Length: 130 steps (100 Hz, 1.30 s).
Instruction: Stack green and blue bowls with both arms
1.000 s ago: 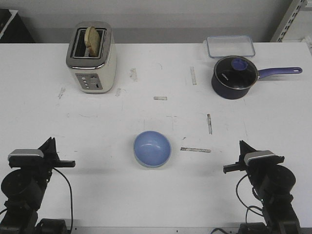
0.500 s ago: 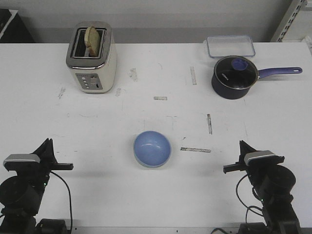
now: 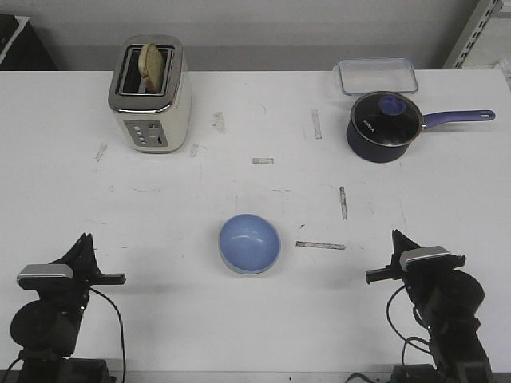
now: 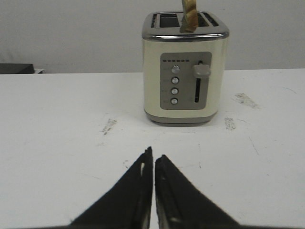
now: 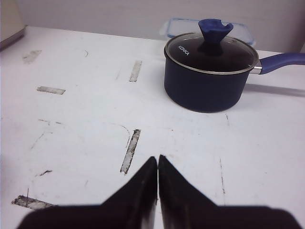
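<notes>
The light blue bowl (image 3: 250,243) sits upright on the white table (image 3: 255,183), near the front middle. No green bowl shows in any view. My left gripper (image 3: 85,238) is at the front left, well left of the bowl. In the left wrist view (image 4: 153,155) its black fingers (image 4: 138,186) are closed together, empty, and point at the toaster. My right gripper (image 3: 395,234) is at the front right, well right of the bowl. In the right wrist view (image 5: 157,158) it is shut and empty above bare table.
A cream toaster (image 3: 149,96) with a bread slice stands at the back left and shows in the left wrist view (image 4: 185,71). A navy saucepan with a glass lid (image 3: 385,124) and a clear lidded box (image 3: 377,76) are at the back right. The saucepan shows in the right wrist view (image 5: 209,71).
My left arm has drawn back and lower toward the table's front edge, still shut. The right arm and the blue bowl have not moved.
</notes>
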Motion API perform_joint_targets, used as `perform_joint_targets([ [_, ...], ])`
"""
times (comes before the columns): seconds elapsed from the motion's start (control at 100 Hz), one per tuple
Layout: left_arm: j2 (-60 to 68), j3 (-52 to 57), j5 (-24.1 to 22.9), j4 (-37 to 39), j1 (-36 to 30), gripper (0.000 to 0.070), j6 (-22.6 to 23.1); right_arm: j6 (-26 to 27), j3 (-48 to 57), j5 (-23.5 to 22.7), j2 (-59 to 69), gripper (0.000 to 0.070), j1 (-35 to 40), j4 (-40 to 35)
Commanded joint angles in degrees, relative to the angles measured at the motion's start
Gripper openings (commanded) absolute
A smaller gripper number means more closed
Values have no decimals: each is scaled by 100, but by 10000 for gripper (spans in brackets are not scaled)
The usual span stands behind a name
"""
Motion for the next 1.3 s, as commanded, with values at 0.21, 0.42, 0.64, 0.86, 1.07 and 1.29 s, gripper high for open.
perform_joint_targets([
  [0.21, -1014, -1904, 144, 1239, 4, 1, -66, -20, 11, 2, 28, 0, 9, 59],
  [0.42, -1244, -2258, 162, 1191, -7, 1, -92, -20, 11, 0, 28, 0, 9, 103],
  [0.64, -1241, -2258, 162, 1176, -7, 1, -90, -20, 11, 0, 28, 0, 9, 328],
  [0.86, -1241, -2258, 162, 1174, -7, 1, -90, -20, 11, 0, 28, 0, 9, 369],
  [1.07, -1241, -2258, 162, 1174, -7, 1, -90, -20, 11, 0, 28, 0, 9, 369],
  [1.29, -1241, -2258, 162, 1174, -7, 1, -90, -20, 11, 0, 28, 0, 9, 369],
])
